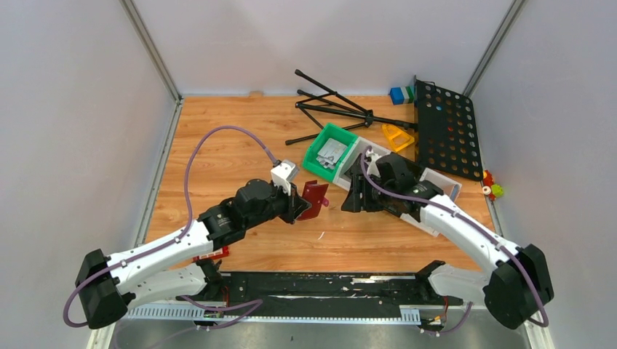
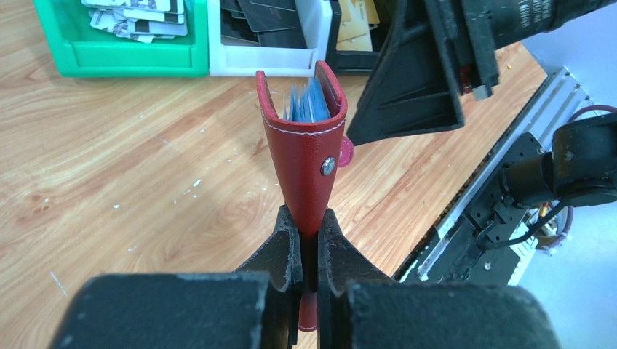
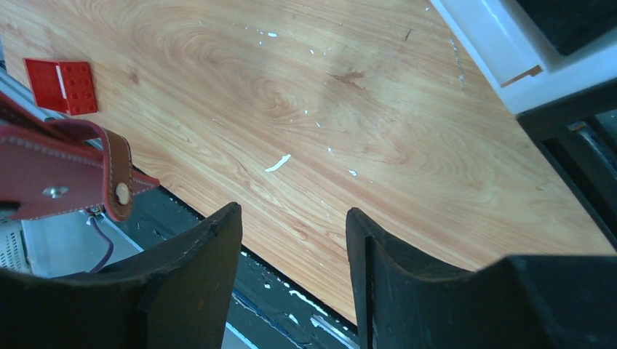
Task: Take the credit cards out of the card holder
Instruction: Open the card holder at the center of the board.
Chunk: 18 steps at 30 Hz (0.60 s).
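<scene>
My left gripper (image 2: 309,234) pinches the card holder (image 2: 302,156), mouth turned right, so that the spread right gripper (image 3: 295,218) can reach the cards (image 2: 307,103).

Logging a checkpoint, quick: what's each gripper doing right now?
Left gripper: closed on the card holder.
Right gripper: open, holding nothing.

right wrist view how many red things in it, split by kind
card holder: 1
small block with a white stripe: 1
total: 2
</scene>
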{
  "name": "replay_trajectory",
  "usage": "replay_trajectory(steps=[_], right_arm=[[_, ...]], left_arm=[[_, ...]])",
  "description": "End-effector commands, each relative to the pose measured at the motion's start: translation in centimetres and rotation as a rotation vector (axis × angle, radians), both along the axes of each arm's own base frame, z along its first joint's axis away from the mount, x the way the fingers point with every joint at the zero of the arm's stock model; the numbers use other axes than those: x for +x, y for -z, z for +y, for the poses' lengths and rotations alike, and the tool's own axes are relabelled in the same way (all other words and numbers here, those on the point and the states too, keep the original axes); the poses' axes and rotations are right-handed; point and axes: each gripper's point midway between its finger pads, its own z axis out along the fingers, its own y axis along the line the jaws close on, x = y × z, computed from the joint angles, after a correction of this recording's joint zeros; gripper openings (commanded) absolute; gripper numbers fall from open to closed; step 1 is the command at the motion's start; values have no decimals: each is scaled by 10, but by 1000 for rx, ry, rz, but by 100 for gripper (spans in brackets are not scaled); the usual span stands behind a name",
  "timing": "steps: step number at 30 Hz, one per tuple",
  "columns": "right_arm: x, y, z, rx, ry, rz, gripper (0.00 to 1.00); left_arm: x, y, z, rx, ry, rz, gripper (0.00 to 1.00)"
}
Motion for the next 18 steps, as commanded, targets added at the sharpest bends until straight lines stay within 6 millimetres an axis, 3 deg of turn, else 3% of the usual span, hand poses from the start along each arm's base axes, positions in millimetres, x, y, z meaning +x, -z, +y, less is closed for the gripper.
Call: replay_trajectory(steps=[1,6,8,12,18], right_arm=[[-2,-45,12,153,-81,-178,54],[-18,-77,25,308,-183,-286,60],[-23,-81,27,349,-199,-311,64],[-20,-74,25,336,-172,-296,66],[-15,-64,30,339,-144,-254,77]], left_arm=[[4,-21,-4,-73,-8,-11,0],[3,-20,-3,-83,-7,20,0],[1,-18,-4,-90,-2,36,0],[-2,-17,-8,-130,13,72,0],[-4,-25,-14,-190,45,96,0]])
